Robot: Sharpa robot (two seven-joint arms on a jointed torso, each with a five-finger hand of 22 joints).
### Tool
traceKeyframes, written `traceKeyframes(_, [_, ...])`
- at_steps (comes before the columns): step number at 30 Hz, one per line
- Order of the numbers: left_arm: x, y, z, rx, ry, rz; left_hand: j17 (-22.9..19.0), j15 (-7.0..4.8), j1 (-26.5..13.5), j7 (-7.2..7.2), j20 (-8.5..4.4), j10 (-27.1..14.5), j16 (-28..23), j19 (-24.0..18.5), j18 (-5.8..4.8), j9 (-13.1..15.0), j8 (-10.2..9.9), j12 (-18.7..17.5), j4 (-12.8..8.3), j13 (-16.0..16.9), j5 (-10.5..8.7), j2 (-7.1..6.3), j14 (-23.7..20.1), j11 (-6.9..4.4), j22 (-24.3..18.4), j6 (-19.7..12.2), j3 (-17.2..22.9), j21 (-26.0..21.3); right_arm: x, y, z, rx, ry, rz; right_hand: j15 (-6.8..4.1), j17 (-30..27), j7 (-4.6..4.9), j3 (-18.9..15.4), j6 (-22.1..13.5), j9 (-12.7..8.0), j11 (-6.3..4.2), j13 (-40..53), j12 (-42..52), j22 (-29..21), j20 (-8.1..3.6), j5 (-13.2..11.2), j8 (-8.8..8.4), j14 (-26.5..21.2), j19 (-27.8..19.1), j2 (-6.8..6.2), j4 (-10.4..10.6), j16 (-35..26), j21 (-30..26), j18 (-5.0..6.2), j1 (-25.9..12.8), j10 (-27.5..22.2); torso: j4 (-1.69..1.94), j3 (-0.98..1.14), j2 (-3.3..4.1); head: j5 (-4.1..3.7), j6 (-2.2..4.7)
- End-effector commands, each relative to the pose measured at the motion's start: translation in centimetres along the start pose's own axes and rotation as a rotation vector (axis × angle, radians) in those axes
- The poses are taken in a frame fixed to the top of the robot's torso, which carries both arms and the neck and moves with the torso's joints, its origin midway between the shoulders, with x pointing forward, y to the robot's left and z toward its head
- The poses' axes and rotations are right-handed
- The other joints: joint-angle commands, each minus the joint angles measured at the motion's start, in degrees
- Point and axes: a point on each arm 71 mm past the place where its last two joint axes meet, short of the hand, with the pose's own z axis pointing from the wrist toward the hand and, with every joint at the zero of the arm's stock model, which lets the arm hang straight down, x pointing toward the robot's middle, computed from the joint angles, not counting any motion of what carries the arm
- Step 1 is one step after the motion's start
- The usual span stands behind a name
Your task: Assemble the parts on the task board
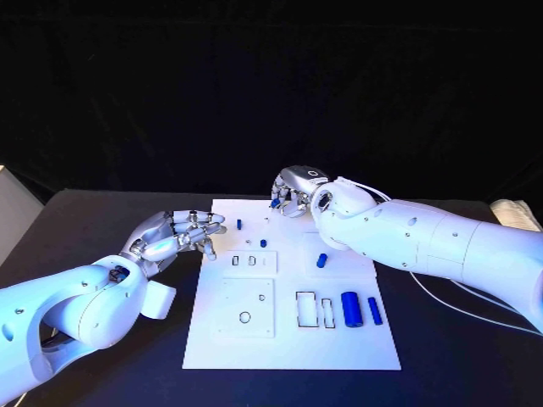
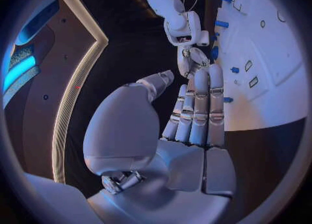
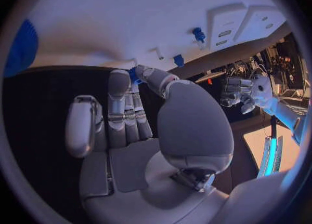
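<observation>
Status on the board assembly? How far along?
Early. Small parts look seated near the board's far end. The right robot hand pinches a blue part at the far edge. The left robot hand holds nothing. Two cylinders still lie loose beside the empty slots.

We are seeing our right hand (image 1: 299, 191) crowding the task board (image 1: 293, 348) at its far edge, our left hand (image 1: 174, 235) hanging over its left edge; between them small blue pegs (image 1: 263, 242) are standing, while the near board is lying open
</observation>
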Motion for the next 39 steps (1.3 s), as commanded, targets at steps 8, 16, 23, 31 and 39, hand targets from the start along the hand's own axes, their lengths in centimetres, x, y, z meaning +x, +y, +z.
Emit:
traceKeyframes(8, [0.43,-0.47,0.16,0.016,0.028,-0.003,-0.06,-0.09,0.13,-0.03,-0.12,-0.35,-0.39,-0.37,0.32,0.09,-0.23,-0.29,-0.18,-0.08,-0.28,0.06,-0.38,-0.02,-0.06,-0.3,0.15,-0.04,0.17,0.48,0.22,-0.01,0.004,0.003,0.27,0.0,0.23,0.1,0.06,0.06,0.29,0.05,-0.22,-0.08,-0.15,0.24,0.27,0.16,0.14,0.18,0.3,-0.19,-0.15,-0.38,-0.47,-0.28,-0.07,-0.02,0.14,0.31,-0.18])
traceKeyframes(16, [0.43,-0.78,0.24,0.022,0.03,-0.001,-0.13,-0.06,0.21,0.01,-0.08,-0.41,-0.59,-0.46,0.32,0.18,-0.26,-0.26,-0.31,-0.06,-0.31,0.06,-0.38,0.02,-0.07,-0.37,0.21,-0.01,0.44,0.29,0.23,-0.005,0.019,0.0,0.28,-0.1,0.26,0.13,0.0,0.08,0.31,0.06,-0.23,-0.03,-0.14,0.26,0.25,0.12,0.15,0.2,0.31,-0.33,-0.13,-0.39,-0.48,-0.3,-0.03,-0.05,0.17,0.43,-0.31])
traceKeyframes(23, [0.45,-0.94,0.26,0.025,0.032,0.0,-0.15,-0.04,0.19,0.03,-0.06,-0.43,-0.65,-0.49,0.32,0.22,-0.26,-0.26,-0.33,-0.05,-0.33,0.06,-0.37,0.04,-0.08,-0.39,0.22,0.0,0.53,-0.04,0.28,0.004,0.024,-0.005,0.29,-0.11,0.28,0.15,-0.04,0.1,0.33,0.07,-0.25,-0.12,-0.13,0.28,0.23,0.1,0.11,0.21,0.32,-0.36,-0.2,-0.37,-0.49,-0.32,-0.02,-0.03,0.19,0.41,-0.42])
traceKeyframes(31, [0.5,-1.07,0.3,0.027,0.035,0.0,-0.15,-0.04,0.19,0.03,-0.06,-0.43,-0.65,-0.49,0.32,0.22,-0.26,-0.26,-0.33,-0.05,-0.33,0.06,-0.37,0.04,-0.08,-0.39,0.22,0.0,0.6,0.09,0.4,0.001,0.025,-0.006,0.32,-0.08,0.34,0.14,-0.13,0.14,0.38,0.09,-0.29,-0.05,-0.11,0.29,0.18,0.09,0.13,0.2,0.37,-0.33,-0.16,-0.39,-0.56,-0.38,-0.04,-0.06,0.27,0.47,-0.53])
traceKeyframes(39, [0.49,-1.08,0.34,0.027,0.036,0.0,-0.15,-0.04,0.19,0.03,-0.06,-0.43,-0.65,-0.49,0.32,0.22,-0.26,-0.26,-0.33,-0.05,-0.33,0.06,-0.37,0.04,-0.08,-0.39,0.22,0.0,0.6,0.24,0.54,-0.001,0.02,-0.005,0.37,-0.13,0.41,0.16,-0.3,0.17,0.43,0.1,-0.35,-0.13,-0.08,0.31,0.1,0.05,0.09,0.21,0.44,-0.43,-0.23,-0.38,-0.64,-0.48,-0.03,-0.11,0.26,0.54,-0.71])
